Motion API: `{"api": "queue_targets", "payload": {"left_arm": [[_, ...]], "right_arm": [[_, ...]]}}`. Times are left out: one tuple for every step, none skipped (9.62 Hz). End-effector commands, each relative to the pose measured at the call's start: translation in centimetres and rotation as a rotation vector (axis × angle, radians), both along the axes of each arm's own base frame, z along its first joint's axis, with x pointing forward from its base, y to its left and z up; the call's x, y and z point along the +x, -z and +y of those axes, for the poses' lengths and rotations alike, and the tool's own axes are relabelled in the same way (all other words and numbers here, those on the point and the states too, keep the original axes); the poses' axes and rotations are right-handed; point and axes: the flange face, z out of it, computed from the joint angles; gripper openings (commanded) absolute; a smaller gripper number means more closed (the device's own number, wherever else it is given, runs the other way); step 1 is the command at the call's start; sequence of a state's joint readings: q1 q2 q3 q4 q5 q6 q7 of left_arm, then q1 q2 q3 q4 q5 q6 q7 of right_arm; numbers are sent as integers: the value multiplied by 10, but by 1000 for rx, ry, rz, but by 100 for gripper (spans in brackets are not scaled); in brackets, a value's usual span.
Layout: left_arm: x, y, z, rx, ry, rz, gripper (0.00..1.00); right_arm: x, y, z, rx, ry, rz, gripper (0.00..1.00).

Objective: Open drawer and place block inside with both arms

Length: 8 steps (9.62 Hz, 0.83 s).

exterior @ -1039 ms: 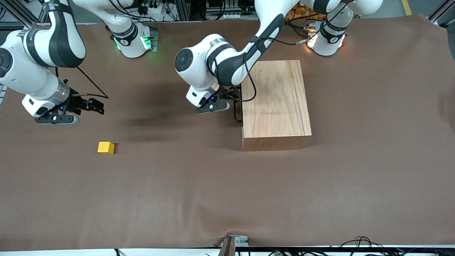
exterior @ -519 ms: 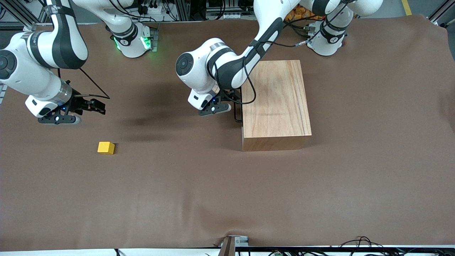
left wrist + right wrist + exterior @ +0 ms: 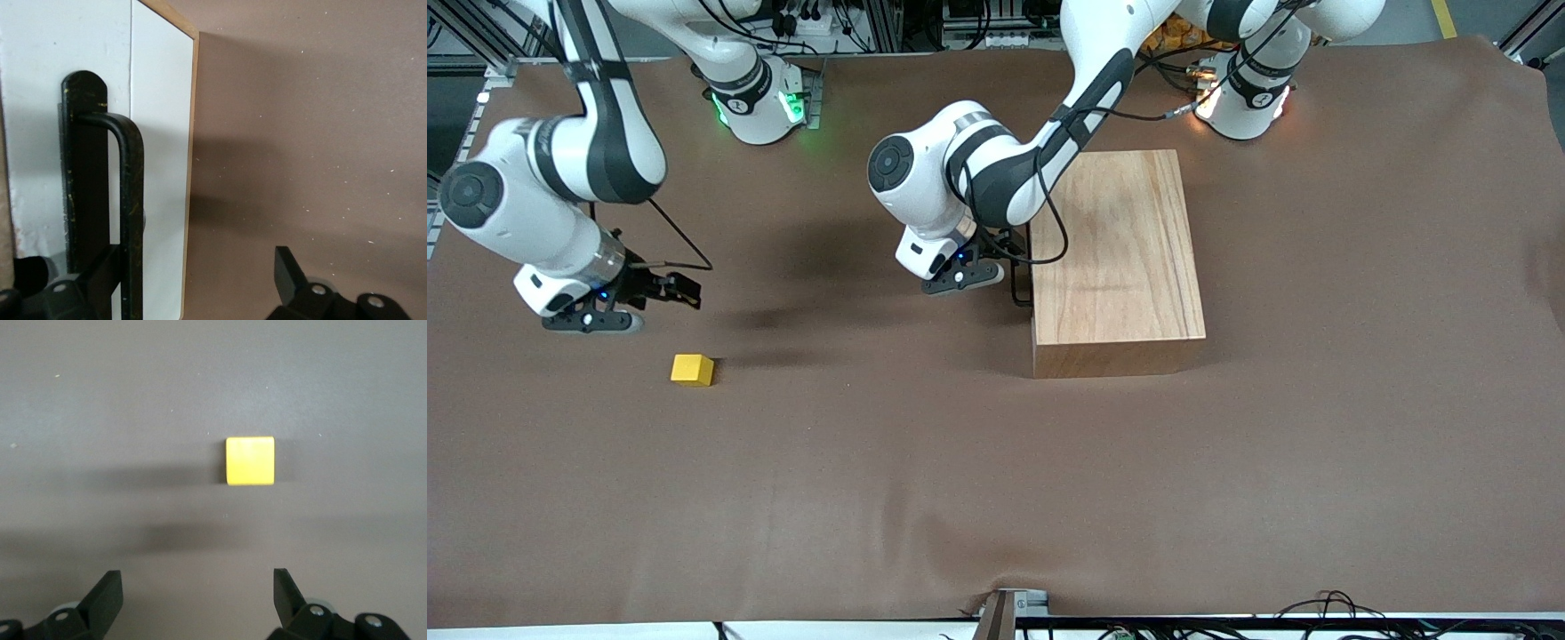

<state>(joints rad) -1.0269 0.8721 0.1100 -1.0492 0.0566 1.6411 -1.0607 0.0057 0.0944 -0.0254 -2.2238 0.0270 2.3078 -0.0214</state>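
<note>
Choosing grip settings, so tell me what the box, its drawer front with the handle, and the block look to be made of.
Box: light wood, visible grain, matt finish.
Drawer front: smooth white face with a thin wood-coloured edge, likely a laminated board.
Handle: black loop with scuffed specks, probably painted metal.
Block: plain bright yellow, even and matt; plastic, foam or painted wood, cannot tell which.

text: none legible | labels: none | brands: none | numbers: none | signs: none

The block (image 3: 692,369) lies well apart from the box (image 3: 1116,249), toward the right arm's end.
</note>
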Motion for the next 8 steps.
{"api": "queue_targets", "payload": {"left_arm": [[3,6,-6,-24,-17,-13,100],[3,9,-6,-20,-17,-10,100],[4,8,-6,-24,-16,-12,100],[5,7,-7,-34,-17,-19,100],[7,7,-8,-46,-16,-28,100],[9,6,-12,-71,-17,-47,100],[9,2,-15,-92,-17,-57,100],[8,-2,-18,-109,-13,-65,100]], "right_arm": [[8,41,-7,-6,0,-29,100],[10,59,-10,-9,6,-44,100],[10,76,-15,-12,14,-61,100],[11,96,-25,-15,33,-86,100],[13,123,-31,-20,41,-112,100],[14,140,-29,-24,37,-144,100],[15,144,-25,-24,30,-145,100],[15,145,-25,-24,31,-143,100]]}}
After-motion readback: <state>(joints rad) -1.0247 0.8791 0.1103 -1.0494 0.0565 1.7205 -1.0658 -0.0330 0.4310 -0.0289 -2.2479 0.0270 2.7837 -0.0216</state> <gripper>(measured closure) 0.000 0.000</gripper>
